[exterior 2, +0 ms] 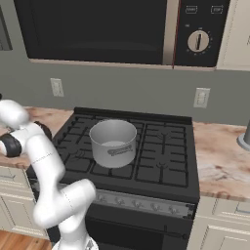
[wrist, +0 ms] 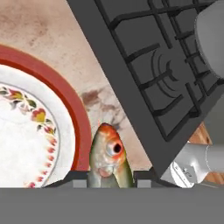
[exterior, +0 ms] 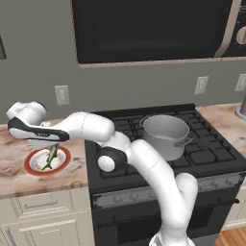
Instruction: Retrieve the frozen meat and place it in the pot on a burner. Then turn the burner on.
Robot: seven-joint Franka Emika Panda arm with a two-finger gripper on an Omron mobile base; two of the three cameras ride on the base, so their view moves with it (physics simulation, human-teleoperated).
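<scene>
The frozen meat [wrist: 108,156], a small greenish-yellow fish with an orange head, is pinched between my fingertips, and my gripper [wrist: 110,179] is shut on it. In the left base view the frozen meat [exterior: 50,157] hangs slanted from the gripper [exterior: 54,144] just over the red-rimmed white plate [exterior: 28,166] on the counter left of the stove. The steel pot [exterior: 166,134] stands empty on the black stove's grate, right of my arm; it also shows in the right base view [exterior 2: 113,142]. A bare burner [wrist: 168,65] lies under the grate between plate and pot.
A row of stove knobs [exterior 2: 141,204] runs along the front panel. A microwave [exterior: 153,29] hangs above the stove. Beige marbled counter [exterior 2: 224,161] extends right of the stove, with a grey object [exterior 2: 245,136] at its far edge.
</scene>
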